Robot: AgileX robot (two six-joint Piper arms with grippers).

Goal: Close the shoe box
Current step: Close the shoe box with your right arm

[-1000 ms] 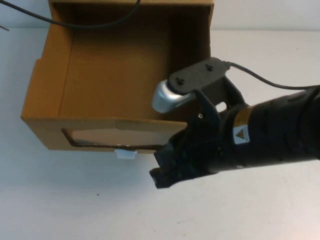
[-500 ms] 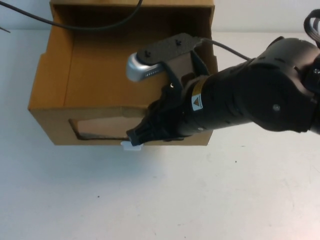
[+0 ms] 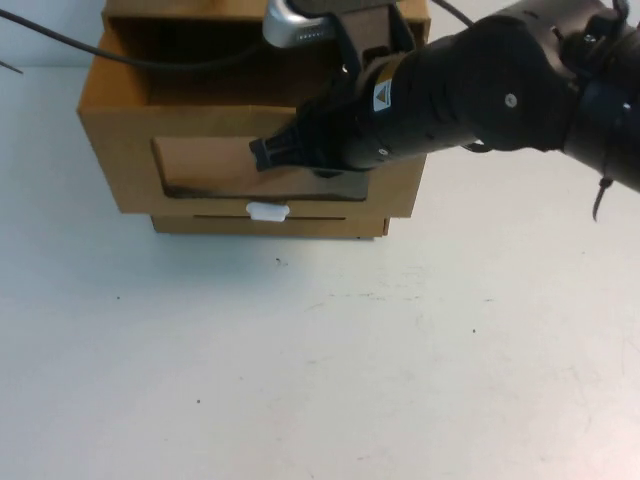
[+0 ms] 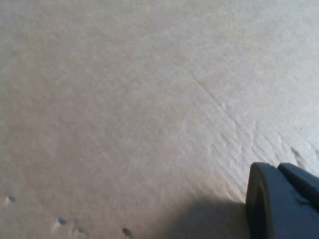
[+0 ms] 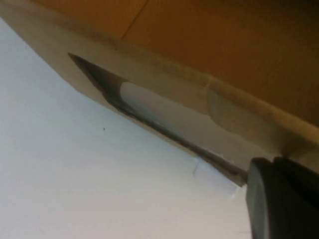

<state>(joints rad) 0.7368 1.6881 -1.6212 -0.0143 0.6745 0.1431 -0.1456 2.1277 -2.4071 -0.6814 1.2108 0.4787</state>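
The shoe box (image 3: 130,170) is brown cardboard at the table's far side. Its drawer front has a wide clear window (image 3: 205,165) with a small white pull tab (image 3: 267,211) below it. The drawer still sticks out a little, and its inside shows dark behind the front. My right gripper (image 3: 265,155) reaches in from the right, shut and empty, with its tip in front of the middle of the window. In the right wrist view the window (image 5: 164,112) and my right gripper (image 5: 279,199) show close up. My left gripper (image 4: 281,201) is shut, close to a cardboard face (image 4: 124,99); it is hidden in the high view.
A black cable (image 3: 60,40) runs across the box's far left corner. The white table (image 3: 320,380) stretches bare in front of the box. A strip of the box's lower sleeve (image 3: 270,226) shows under the drawer front.
My right gripper moved from the table in front of the box onto the drawer front and pushed it away from me. The drawer slid most of the way in.
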